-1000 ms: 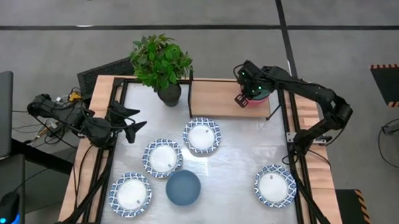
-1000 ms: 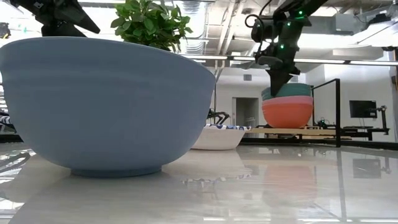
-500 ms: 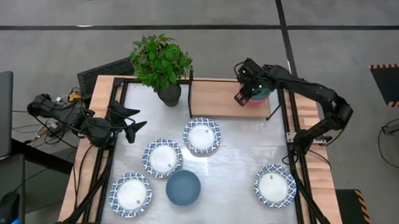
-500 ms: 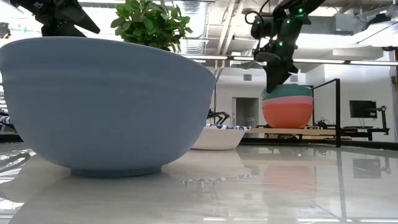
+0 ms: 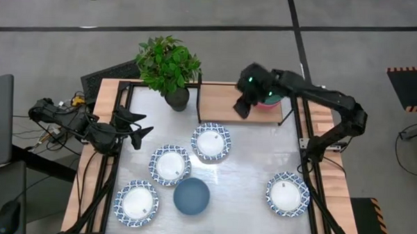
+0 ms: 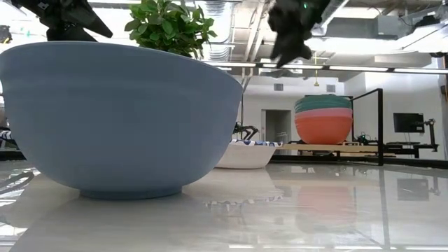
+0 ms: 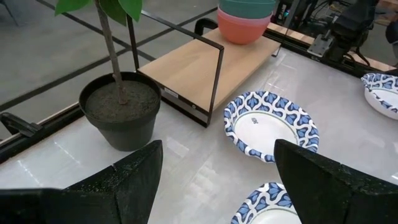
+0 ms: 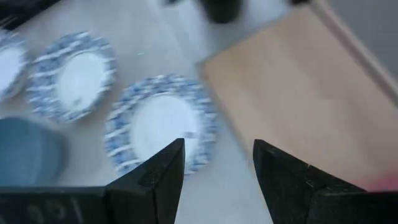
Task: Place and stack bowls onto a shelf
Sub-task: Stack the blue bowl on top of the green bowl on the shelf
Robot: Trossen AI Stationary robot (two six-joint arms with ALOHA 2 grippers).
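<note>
On the right end of the wooden shelf [image 5: 219, 101] stands a stack of bowls [image 6: 323, 119], a dark green one nested on two pink ones; it also shows in the left wrist view [image 7: 245, 17]. My right gripper [image 5: 242, 104] hovers open above the shelf's middle, left of the stack, touching nothing. Its own view [image 8: 217, 168] looks down on the shelf board [image 8: 292, 93] and a white bowl [image 8: 158, 127]. Several white bowls with blue rims [image 5: 210, 142] and a slate blue bowl [image 5: 191, 196] rest on the metal tabletop. My left gripper [image 5: 135, 128] waits open at the table's left side.
A potted plant [image 5: 170, 70] stands at the shelf's left end, its dark pot [image 7: 121, 112] on the tabletop. Black frame rails [image 5: 311, 169] run along the table's sides. The shelf's left and middle board is bare. The slate blue bowl [image 6: 119, 119] fills the low view's left.
My right gripper has let go of the green bowl, risen, and gone toward the table's left edge over the shelf. The green bowl, tilted a second ago, now sits level on the pink bowls.
</note>
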